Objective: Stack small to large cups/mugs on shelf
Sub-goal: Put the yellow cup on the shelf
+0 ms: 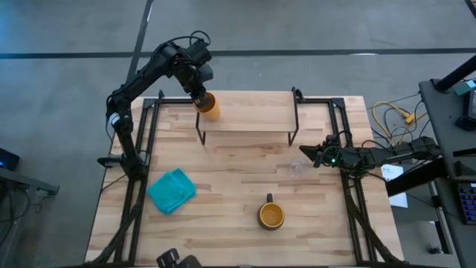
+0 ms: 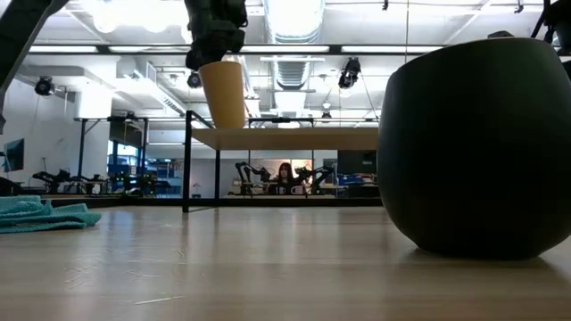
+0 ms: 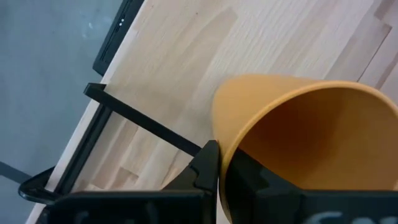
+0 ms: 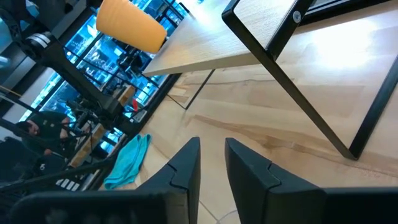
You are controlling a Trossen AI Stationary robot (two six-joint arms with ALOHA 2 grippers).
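My left gripper [image 1: 199,91] is shut on the handleless yellow-orange cup [image 1: 209,106] over the left end of the shelf [image 1: 249,113]. In the low view the cup [image 2: 223,94] stands upright, with its base level with the shelf board [image 2: 294,138]. The dark mug with the yellow-orange inside [image 1: 271,215] stands on the table near its front edge and fills the right of the low view [image 2: 477,152]. The small clear glass [image 1: 297,169] stands on the table just in front of the shelf's right end. My right gripper [image 1: 309,154] is beside the glass, narrowly open and empty. My left gripper holds the cup by its rim wall [image 3: 224,163], one finger [image 3: 249,171] inside and one finger [image 3: 208,165] outside. The fingers come from above, pointing down. The cup hangs upright below them, its base at the shelf top; whether it touches the board, I cannot tell.
A teal cloth [image 1: 172,190] lies on the table at the front left. The shelf's thin black legs [image 1: 294,119] stand at both ends. Black frame rails [image 1: 141,141] run along both sides of the table. A person sits far off in the room [image 2: 285,174].
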